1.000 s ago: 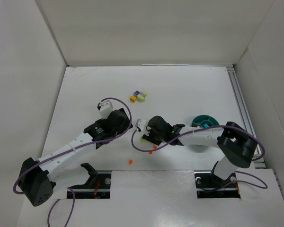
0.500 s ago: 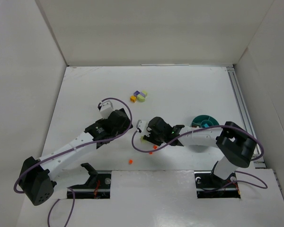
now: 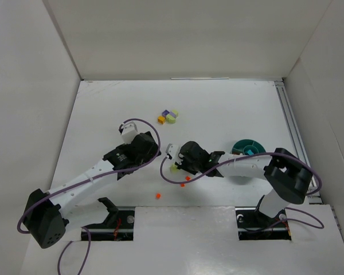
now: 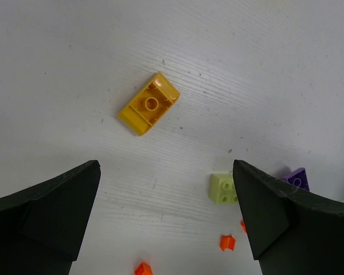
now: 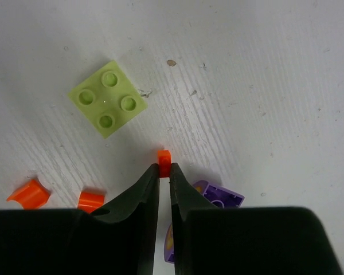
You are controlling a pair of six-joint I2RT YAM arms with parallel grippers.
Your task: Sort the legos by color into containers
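In the right wrist view my right gripper is shut on a tiny orange-red lego, down at the table surface. A pale green brick lies just beyond it. A purple piece sits beside the right finger, and two orange-red pieces lie to the left. My left gripper hangs open over bare table, with a yellow brick ahead of it and a pale green brick by its right finger. The teal bowl stands to the right, behind the right arm.
A small cluster of purple, yellow and pale green legos lies at the back middle. A lone orange-red piece rests near the front edge. White walls box in the table on three sides, and a rail runs along the right.
The right gripper's jaws have closed onto the orange-red lego. Both arms have stayed almost where they were.
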